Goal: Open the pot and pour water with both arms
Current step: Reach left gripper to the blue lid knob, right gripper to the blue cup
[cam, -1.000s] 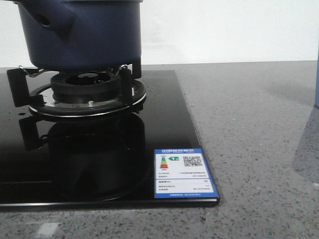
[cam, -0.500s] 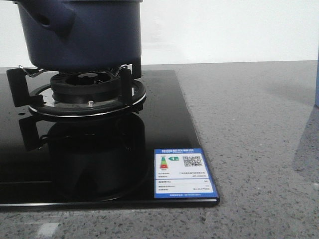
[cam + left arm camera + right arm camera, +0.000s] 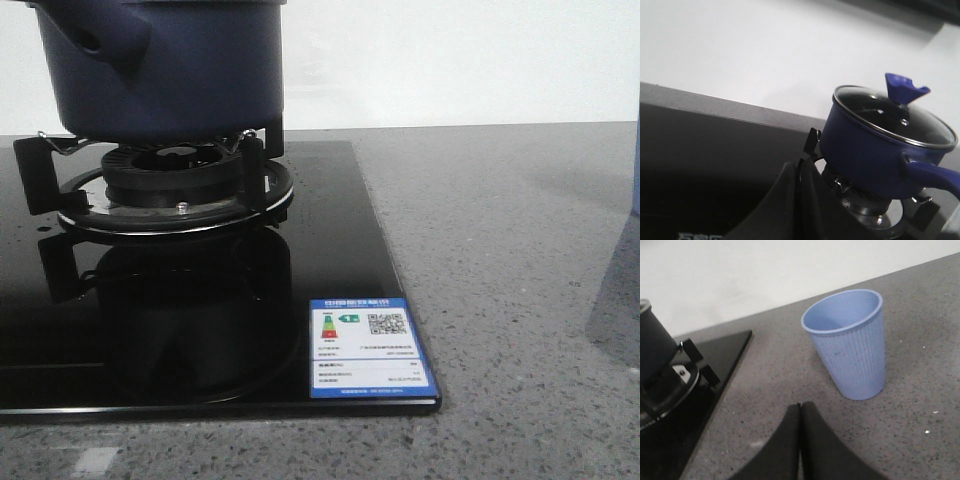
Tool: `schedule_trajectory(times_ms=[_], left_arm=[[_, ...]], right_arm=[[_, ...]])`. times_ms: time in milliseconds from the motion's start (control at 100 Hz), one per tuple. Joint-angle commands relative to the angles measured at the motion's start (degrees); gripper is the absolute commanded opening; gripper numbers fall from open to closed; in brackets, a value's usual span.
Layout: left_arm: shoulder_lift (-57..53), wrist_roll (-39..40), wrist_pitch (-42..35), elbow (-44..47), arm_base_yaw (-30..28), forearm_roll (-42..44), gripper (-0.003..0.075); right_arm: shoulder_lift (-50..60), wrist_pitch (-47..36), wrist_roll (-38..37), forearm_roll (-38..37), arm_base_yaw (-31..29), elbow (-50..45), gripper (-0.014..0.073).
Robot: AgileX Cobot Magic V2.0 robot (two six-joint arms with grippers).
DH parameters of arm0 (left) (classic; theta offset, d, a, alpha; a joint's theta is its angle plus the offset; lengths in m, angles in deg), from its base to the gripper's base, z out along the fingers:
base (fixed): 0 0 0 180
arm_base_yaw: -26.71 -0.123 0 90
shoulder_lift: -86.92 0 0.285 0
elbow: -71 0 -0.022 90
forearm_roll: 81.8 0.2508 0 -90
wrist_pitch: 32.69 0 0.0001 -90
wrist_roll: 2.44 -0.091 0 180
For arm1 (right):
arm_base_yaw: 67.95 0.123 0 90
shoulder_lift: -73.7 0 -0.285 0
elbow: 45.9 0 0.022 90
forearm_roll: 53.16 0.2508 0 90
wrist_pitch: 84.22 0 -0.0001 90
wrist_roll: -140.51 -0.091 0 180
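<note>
Grey desk [image 3: 500,250] carries the pot [image 3: 165,70], lid [image 3: 892,117] on; both pincers [image 3: 799,200] [image 3: 800,440] closed, empty. I'd open left, grip the knob [image 3: 905,89] squarely.

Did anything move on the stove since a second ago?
Nothing visibly changed. The large dark navy-blue pot sits on the black burner grate as before, its glass lid still on. The blue energy label sticker and black glass stovetop look the same.
</note>
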Motion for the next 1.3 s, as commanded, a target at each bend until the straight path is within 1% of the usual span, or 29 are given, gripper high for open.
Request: schedule_trajectory(times_ms=[0, 90, 180, 340, 510, 580, 620, 670, 720, 740, 770, 790, 800, 840, 870, 910, 940, 1000, 1130, 1200, 1290], left_arm=[[7.48, -5.72, 1.46, -8.65, 1.21, -0.12, -0.0019], [11.4, -6.57, 3.62, -13.11, 3.62, -0.22, -0.0019], [14.21, -6.98, 4.72, -15.98, 7.3, 0.08, -0.0019], [16.16, -6.98, 4.86, -16.88, 11.67, 1.16, -0.0018], [16.28, -6.98, 3.94, -16.88, 12.85, 1.16, -0.0005], [16.28, -6.98, 3.18, -16.88, 12.85, 1.06, 0.0052], [16.28, -6.98, 2.91, -16.88, 12.85, 0.95, 0.0092], [16.28, -6.98, 2.35, -16.88, 12.85, 0.71, 0.0163], [16.38, -7.26, 1.91, -16.88, 12.85, -0.03, 0.0269], [16.5, -7.74, 1.79, -16.88, 12.85, -0.57, 0.0298], [16.92, -9.08, 1.79, -16.88, 12.85, -1.61, 0.0371], [17.06, -9.74, 1.79, -16.88, 12.85, -2.65, 0.041], [17.32, -10.4, 1.79, -16.88, 12.85, -3.45, 0.0422], [18.14, -12.72, 1.79, -16.88, 12.91, -5.66, 0.0475], [18.81, -14.54, 1.79, -16.88, 12.91, -7.8, 0.0491], [19.97, -17.79, 1.79, -16.88, 12.91, -11.5, 0.0493], [20.85, -20.26, 1.79, -16.88, 12.91, -14.23, 0.0491], [22.96, -26.13, 1.66, -16.88, 12.91, -21.02, 0.0477], [28.67, -41.22, 1.09, -17.53, 12.91, -35.23, 0.0452], [31.95, -47.44, 1.19, -19.07, 12.91, -40.58, 0.0453], [36.21, -53.81, 1.31, -21.92, 12.91, -44.82, 0.0453]], right_arm=[[-6.71, 1.97, 3.29, -2.54, -0.18, 7.34, -0.0055], [-11.16, 4.33, 3.29, -3.15, 0.37, 11.59, -0.0055], [-13.44, 4.49, 3.43, -3.31, 1.08, 13.98, -0.0056], [-14.05, 4.48, 3.85, -3.61, 1.47, 14.8, -0.0056], [-14.05, 4.57, 3.85, -3.72, 1.47, 14.8, -0.0055], [-14.05, 4.57, 3.85, -3.72, 1.47, 14.8, -0.0048], [-14.05, 4.57, 3.85, -3.72, 1.47, 14.8, -0.0021], [-14.05, 4.57, 3.85, -3.72, 1.47, 14.8, 0.0041], [-14.05, 4.57, 3.85, -3.72, 1.47, 14.8, 0.0132], [-14.05, 4.57, 3.85, -3.72, 1.47, 14.8, 0.0179], [-14.05, 4.57, 3.85, -3.72, 1.47, 14.8, 0.0269], [-14.05, 4.57, 3.85, -3.72, 1.47, 14.8, 0.0308], [-14.05, 4.57, 3.85, -3.72, 1.47, 14.8, 0.0346], [-14.05, 4.57, 3.85, -3.72, 1.47, 14.8, 0.0449], [-14.05, 4.57, 3.85, -3.72, 1.47, 14.8, 0.05], [-14.05, 4.57, 3.85, -3.58, 1.47, 14.8, 0.0546], [-14.05, 4.57, 3.85, -3.42, 1.47, 14.8, 0.0555], [-14.05, 4.57, 3.85, -3.06, 1.47, 14.8, 0.0547], [-14.05, 4.57, 3.85, -2.95, 1.47, 14.8, 0.0539], [-14.05, 4.57, 3.85, -2.95, 1.47, 14.8, 0.0539], [-14.05, 4.57, 3.85, -2.95, 1.47, 14.8, 0.0539]])
